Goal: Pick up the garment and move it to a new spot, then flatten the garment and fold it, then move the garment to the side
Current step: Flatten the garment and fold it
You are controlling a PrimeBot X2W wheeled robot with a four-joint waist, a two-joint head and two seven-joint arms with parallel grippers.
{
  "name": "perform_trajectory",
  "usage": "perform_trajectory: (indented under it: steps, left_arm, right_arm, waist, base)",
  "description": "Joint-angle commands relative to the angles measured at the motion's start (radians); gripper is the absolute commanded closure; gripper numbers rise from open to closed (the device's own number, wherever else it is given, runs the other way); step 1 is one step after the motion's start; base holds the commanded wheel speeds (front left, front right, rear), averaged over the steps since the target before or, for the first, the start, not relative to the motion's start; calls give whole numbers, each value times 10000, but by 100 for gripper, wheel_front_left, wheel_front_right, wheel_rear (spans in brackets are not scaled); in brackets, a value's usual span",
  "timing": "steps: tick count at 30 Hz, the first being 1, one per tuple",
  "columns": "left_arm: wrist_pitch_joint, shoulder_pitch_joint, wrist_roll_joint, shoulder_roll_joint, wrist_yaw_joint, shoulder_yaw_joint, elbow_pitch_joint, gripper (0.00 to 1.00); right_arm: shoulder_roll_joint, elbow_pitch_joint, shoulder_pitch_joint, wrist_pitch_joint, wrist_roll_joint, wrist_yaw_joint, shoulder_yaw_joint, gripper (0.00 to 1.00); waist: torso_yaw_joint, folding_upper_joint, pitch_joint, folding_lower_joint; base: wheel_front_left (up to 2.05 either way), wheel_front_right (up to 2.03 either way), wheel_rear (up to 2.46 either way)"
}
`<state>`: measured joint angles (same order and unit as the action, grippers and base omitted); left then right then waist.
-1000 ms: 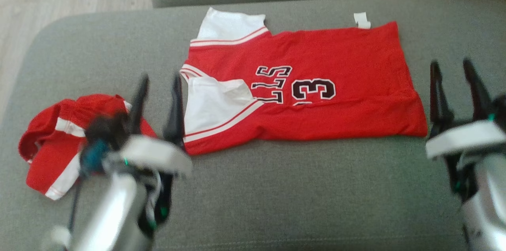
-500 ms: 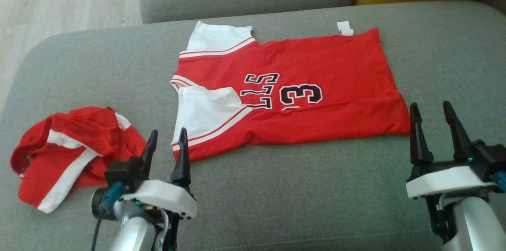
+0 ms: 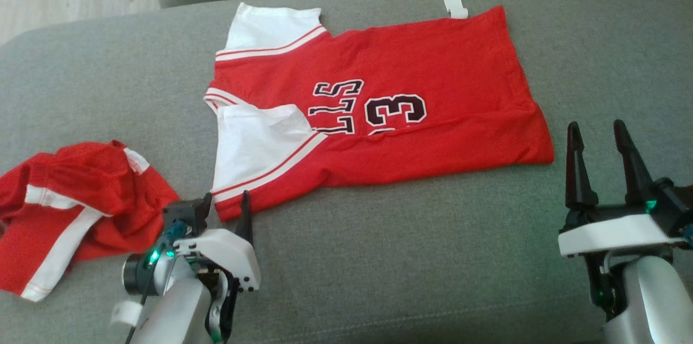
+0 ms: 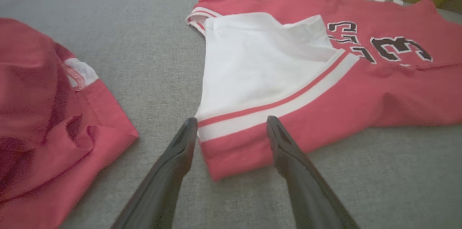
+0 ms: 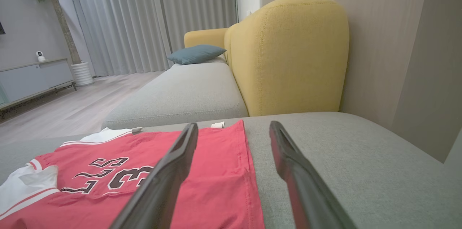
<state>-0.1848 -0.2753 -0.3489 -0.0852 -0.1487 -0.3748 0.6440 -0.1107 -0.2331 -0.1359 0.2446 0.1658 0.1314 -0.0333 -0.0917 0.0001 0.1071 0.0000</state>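
End effector of left arm (image 4: 231,120), jaws apart, astride jersey (image 4: 361,88) corner

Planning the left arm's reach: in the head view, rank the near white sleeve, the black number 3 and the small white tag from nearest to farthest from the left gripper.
1. Near white sleeve, just beyond the left gripper.
2. Black number 3, farther off, to the right.
3. Small white tag, at the far hem corner.
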Motion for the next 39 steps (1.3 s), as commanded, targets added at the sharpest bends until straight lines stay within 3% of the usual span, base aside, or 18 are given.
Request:
perform_trajectory:
  steps: [1,9,10,11,19,28,39]
  left_arm:
    - [48,-543,99,-120,-22,307,-28,0]
    - [717,-1193,389,-262,-57,-68,1215,0]
    - [789,-1238,369,-250,32,-114,1315,12]
    - [814,-1280,347,-239,96,-143,1388,100]
    - [-489,-1683,550,-258,117,-204,639,100]
    - [-748,-1651,958,-242,174,-484,-947,100]
    - [-760,-1607,1184,-265,197,-842,-1558,100]
  right_arm:
    - [-51,407,-417,-38,-59,-7,202,0]
    - [-16,420,-504,-38,-76,-7,170,0]
    - [-11,390,-515,-71,-97,-7,151,0]
    - [-3,340,-528,-138,-122,-7,121,0]
    - [286,-817,-892,-1822,-423,-7,-947,0]
    - [578,-2407,-1981,-3244,-419,-7,-2293,0]
    - [603,-4288,-3221,-3734,-406,-7,-2495,0]
  waist:
    - [-75,-1,101,0]
    - [-168,-1,320,0]
    - [-164,-1,332,0]
    - [-153,-1,341,0]
    - [213,-1,350,0]
    - [737,-1,537,0]
    - [1153,-1,1047,0]
  base:
    - [0,0,0]
    - [0,0,0]
    - [0,0,0]
    - [0,0,0]
    - [0,0,0]
    - [0,0,0]
    - [0,0,0]
